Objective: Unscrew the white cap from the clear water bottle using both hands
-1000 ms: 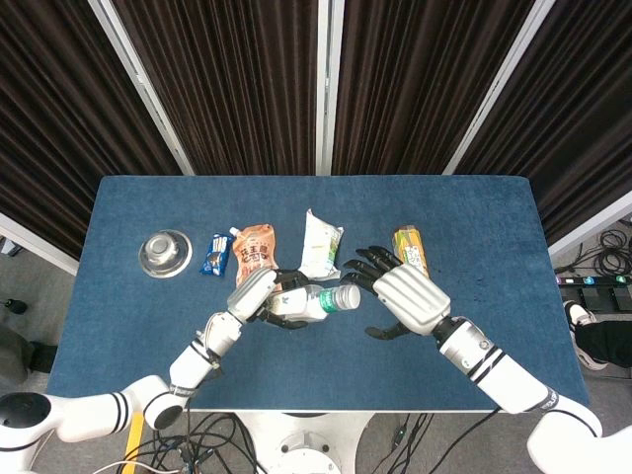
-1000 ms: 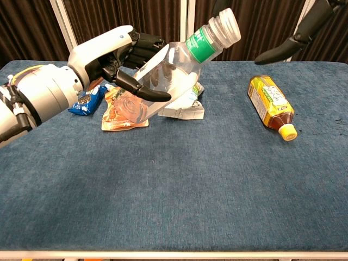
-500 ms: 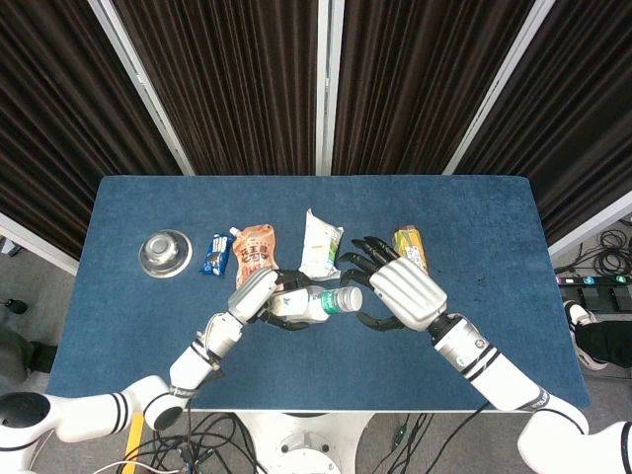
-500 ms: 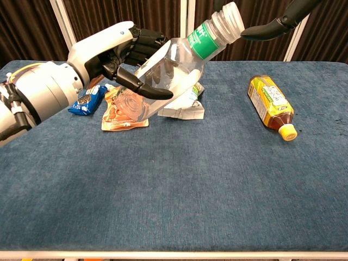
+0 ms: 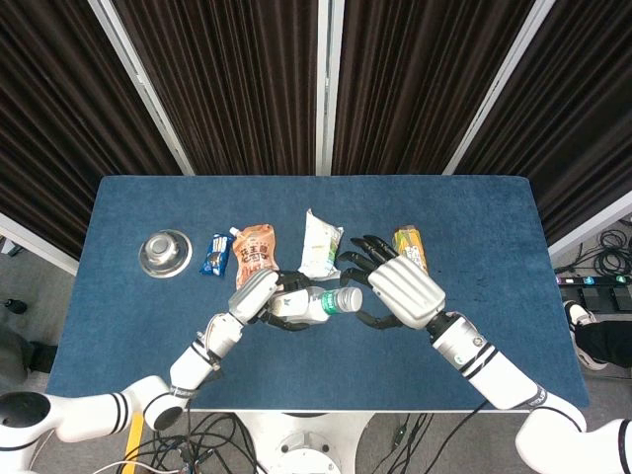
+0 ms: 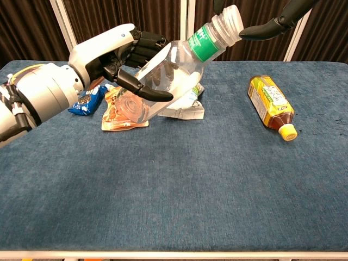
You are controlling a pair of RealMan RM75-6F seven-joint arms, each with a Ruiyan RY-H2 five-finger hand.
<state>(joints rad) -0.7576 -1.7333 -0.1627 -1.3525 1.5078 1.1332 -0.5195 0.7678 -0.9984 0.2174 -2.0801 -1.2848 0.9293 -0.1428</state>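
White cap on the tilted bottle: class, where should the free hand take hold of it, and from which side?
Grip the white cap around its rim, coming from its open right end: the left hand holds the clear water bottle tilted, cap toward the right hand.

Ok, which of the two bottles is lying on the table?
The amber tea bottle with the yellow cap, lying on its side at right. The clear water bottle is held aloft, tilted, by the left hand.

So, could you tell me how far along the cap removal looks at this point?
Done: the left hand holds the bottle tilted above the table. In hand: the right hand is at the cap, one finger near it, no clear grip. Left: gripping, unscrewing and removing the cap, which is on.
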